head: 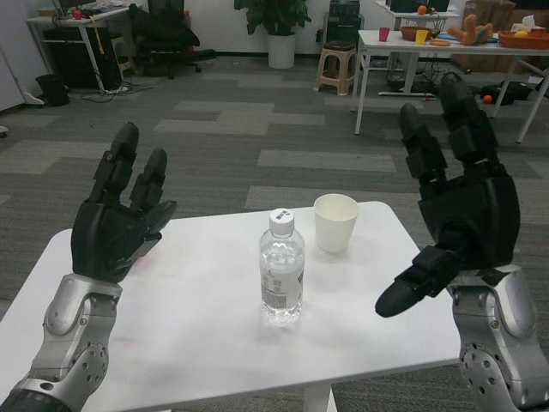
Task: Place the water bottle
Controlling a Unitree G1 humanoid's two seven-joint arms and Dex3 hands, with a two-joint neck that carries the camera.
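A clear water bottle (281, 273) with a white cap stands upright in the middle of the white table (197, 335). My left hand (120, 215) is raised over the table's left side, fingers spread, holding nothing, well apart from the bottle. My right hand (459, 206) is raised over the table's right edge, fingers spread and thumb pointing toward the bottle, also empty.
A white paper cup (335, 222) stands just behind and right of the bottle. Beyond the table lie grey carpet, a stool (337, 67), a far white table (446, 43) with objects, a potted plant (279, 26) and a desk with a chair at the back left.
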